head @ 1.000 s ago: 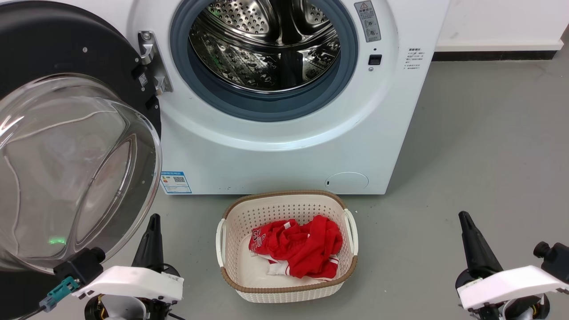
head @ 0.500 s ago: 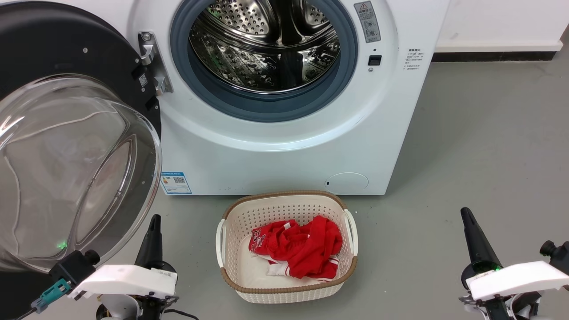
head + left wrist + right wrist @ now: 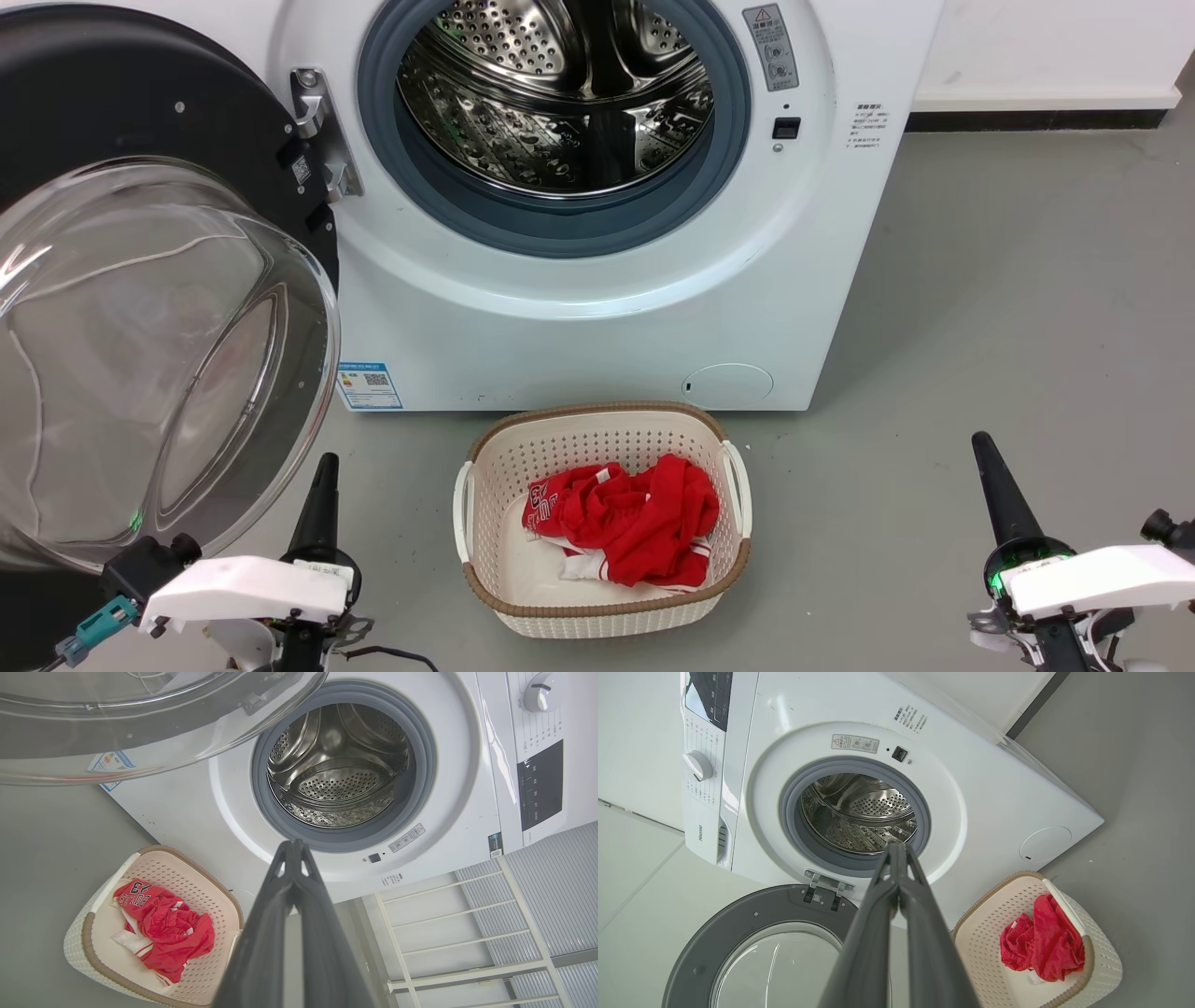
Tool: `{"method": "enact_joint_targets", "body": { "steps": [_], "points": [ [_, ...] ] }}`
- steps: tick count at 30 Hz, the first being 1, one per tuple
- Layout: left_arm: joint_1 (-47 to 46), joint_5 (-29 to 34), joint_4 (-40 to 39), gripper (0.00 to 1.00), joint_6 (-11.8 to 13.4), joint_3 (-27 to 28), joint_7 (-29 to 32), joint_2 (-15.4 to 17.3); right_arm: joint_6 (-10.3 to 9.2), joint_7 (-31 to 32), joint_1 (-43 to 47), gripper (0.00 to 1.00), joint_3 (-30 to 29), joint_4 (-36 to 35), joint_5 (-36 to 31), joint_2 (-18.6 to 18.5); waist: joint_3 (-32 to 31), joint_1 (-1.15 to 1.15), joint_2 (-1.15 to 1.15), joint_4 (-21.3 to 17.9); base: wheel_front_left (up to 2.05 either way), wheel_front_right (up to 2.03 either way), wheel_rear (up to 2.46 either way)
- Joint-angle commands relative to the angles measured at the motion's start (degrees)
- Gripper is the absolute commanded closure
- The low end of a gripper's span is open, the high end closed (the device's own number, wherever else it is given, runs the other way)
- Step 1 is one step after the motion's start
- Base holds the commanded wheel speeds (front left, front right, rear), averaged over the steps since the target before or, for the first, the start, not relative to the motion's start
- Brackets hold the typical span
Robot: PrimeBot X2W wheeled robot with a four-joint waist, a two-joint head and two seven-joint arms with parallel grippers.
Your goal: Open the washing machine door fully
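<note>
The washing machine door (image 3: 159, 103) is cut off by the head view's left edge, at nine o'clock from the steel drum (image 3: 560, 103). It stands swung wide from the washing machine (image 3: 579, 317), with its glass bowl (image 3: 140, 373) bulging outward. The left gripper (image 3: 326, 467) and right gripper (image 3: 980, 448) have jaws pressed together, empty and touching nothing.

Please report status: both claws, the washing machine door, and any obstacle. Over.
Left claw shut, empty; right claw shut, empty. Washing machine door swung wide open, clear of both claws. Laundry basket on floor before washing machine, apart from door.
</note>
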Motion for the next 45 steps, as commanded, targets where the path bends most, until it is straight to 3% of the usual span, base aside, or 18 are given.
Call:
{"method": "enact_joint_targets", "body": {
  "steps": [1,45],
  "points": [
    [-1.58,-1.27,-0.24,1.0,-0.44,0.42,0.3,-0.06,0.0,0.12,-1.19,1.0,-0.16,-0.17,1.42,-0.38,-0.01,-0.01,0.0,0.0,0.0,0.0,0.0],
    [-2.17,-22.77,2.06,1.0,-2.75,3.33,6.06,-1.51,-0.01,3.37,-3.61,1.0,-1.97,4.14,24.01,-0.02,-0.38,-0.01,0.0,-0.09,0.0,0.0,0.0]
  ]
}}
